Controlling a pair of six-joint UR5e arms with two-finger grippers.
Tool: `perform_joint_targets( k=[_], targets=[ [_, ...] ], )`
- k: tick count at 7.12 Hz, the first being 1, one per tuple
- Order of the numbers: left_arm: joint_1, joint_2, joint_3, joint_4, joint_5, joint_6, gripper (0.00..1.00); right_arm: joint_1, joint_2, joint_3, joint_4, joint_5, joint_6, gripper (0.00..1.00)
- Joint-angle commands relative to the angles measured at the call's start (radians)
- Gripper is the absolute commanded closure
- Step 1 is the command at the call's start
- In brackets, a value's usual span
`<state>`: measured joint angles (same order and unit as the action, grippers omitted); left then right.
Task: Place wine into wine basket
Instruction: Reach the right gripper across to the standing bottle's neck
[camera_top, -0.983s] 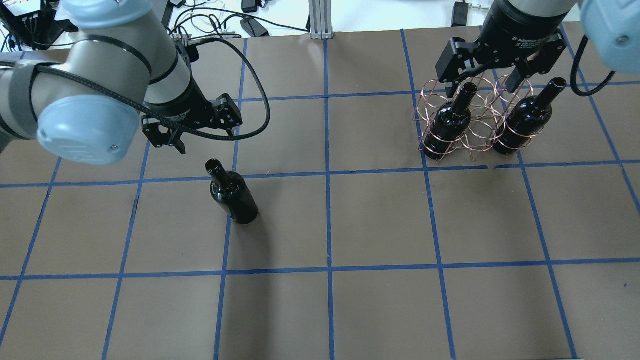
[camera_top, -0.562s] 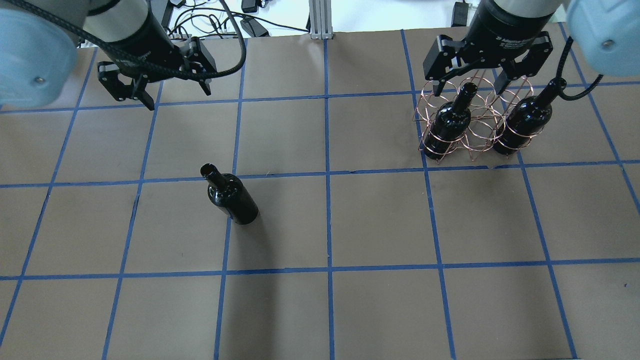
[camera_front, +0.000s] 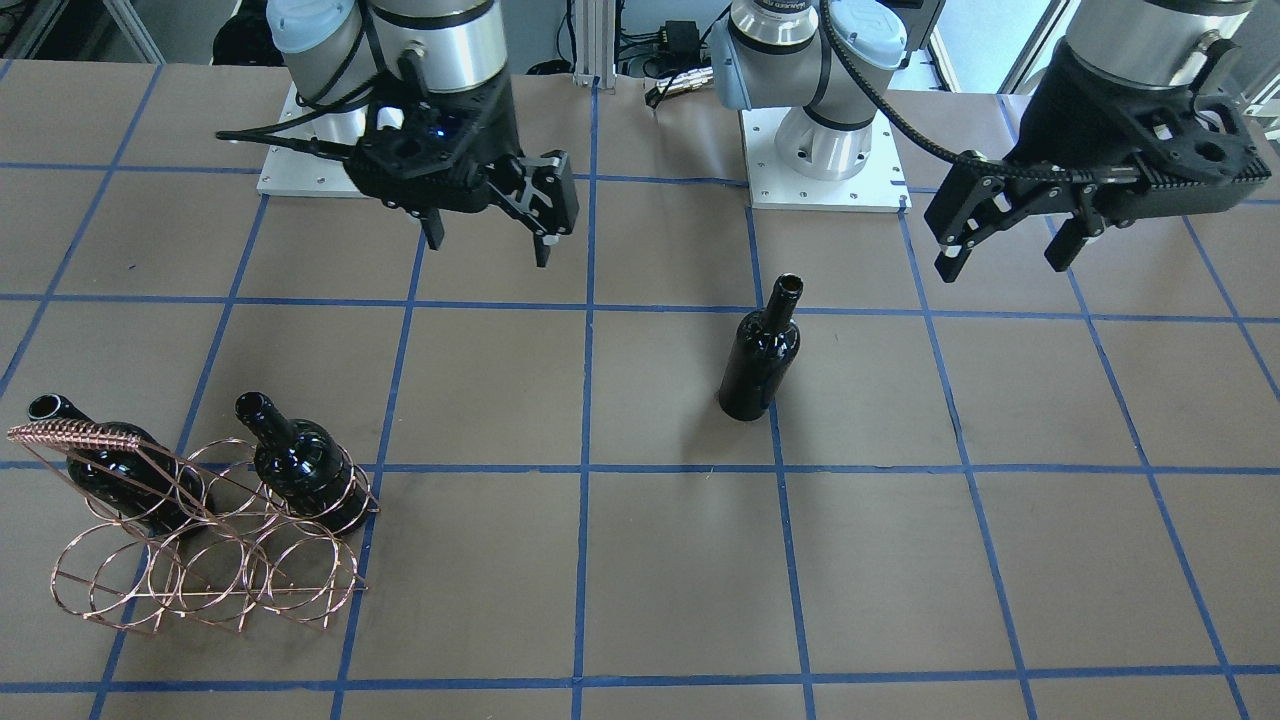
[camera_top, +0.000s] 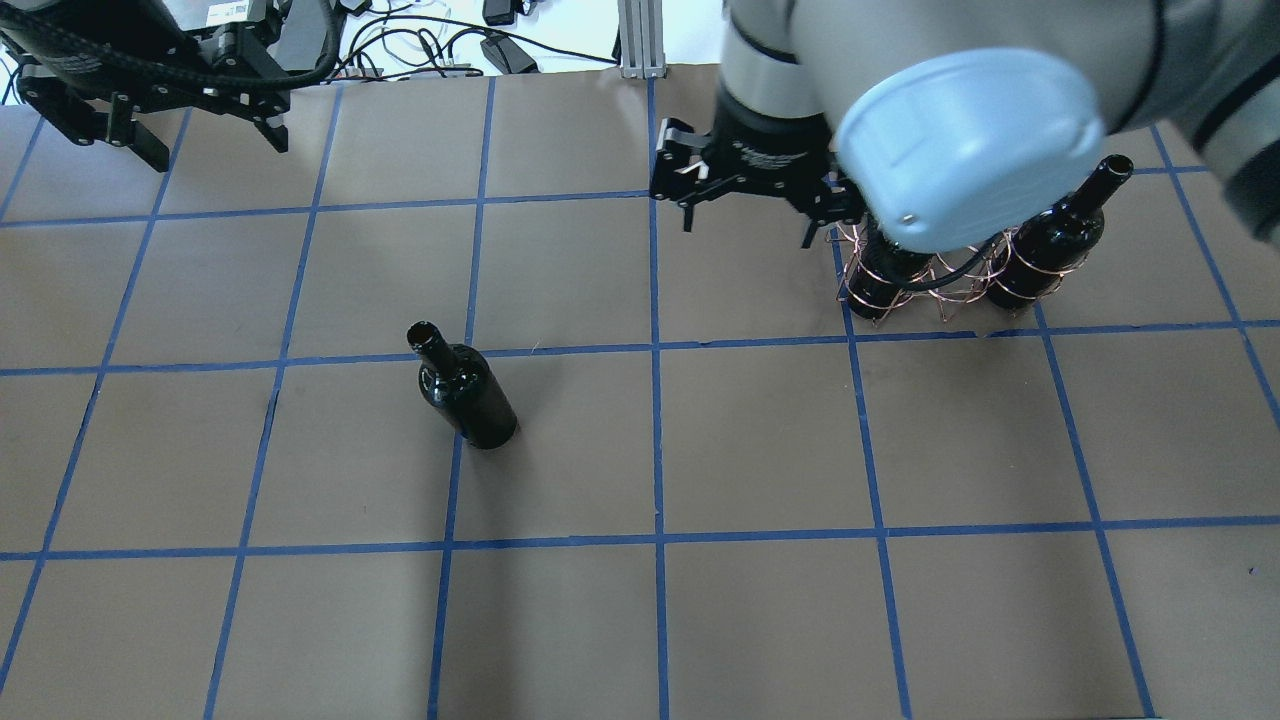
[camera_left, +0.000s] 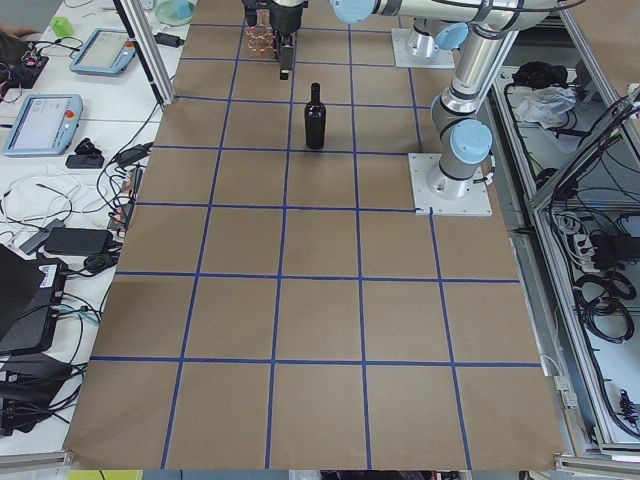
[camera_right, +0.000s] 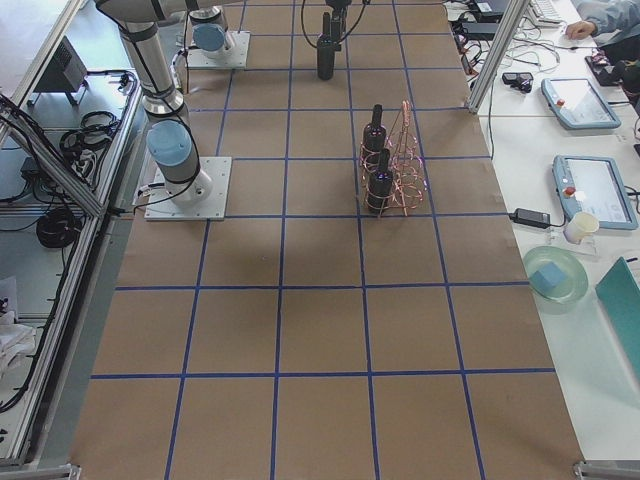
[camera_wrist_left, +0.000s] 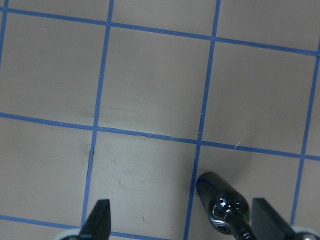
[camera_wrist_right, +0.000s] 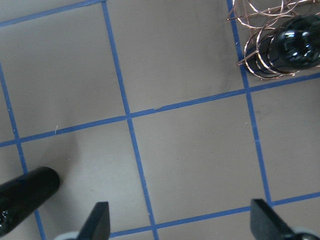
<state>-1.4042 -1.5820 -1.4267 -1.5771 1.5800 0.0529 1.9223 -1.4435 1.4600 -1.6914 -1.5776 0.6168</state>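
From overhead you see only the lower wires of the wine basket (camera_top: 962, 288); the right arm (camera_top: 965, 150) covers its top and the neck of one racked bottle (camera_top: 880, 282). Your left wrist view cuts the standing wine (camera_wrist_left: 227, 207) off at the bottom edge, and the right wrist view at its left edge

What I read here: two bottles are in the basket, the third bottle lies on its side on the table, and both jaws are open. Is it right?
No: the third bottle stands upright, not on its side, as the front-facing view shows. Two bottles are in the basket, and the jaws of the left gripper and right gripper are open.
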Motion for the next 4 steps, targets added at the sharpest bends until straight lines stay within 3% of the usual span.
perform_joint_targets(
  k=[1, 2, 4],
  targets=[
    [0.114, 0.007, 0.000, -0.021, -0.006, 0.160, 0.00, 0.151, 0.153, -0.138, -0.030, -0.034, 0.283, 0.00],
    [0.132, 0.019, 0.000, -0.026, -0.005, 0.195, 0.00, 0.196, 0.199, -0.167, -0.037, -0.019, 0.405, 0.00],
    [0.143, 0.045, -0.001, -0.049, 0.008, 0.196, 0.00, 0.237, 0.233, -0.171, -0.077, 0.042, 0.480, 0.00]
  ],
)
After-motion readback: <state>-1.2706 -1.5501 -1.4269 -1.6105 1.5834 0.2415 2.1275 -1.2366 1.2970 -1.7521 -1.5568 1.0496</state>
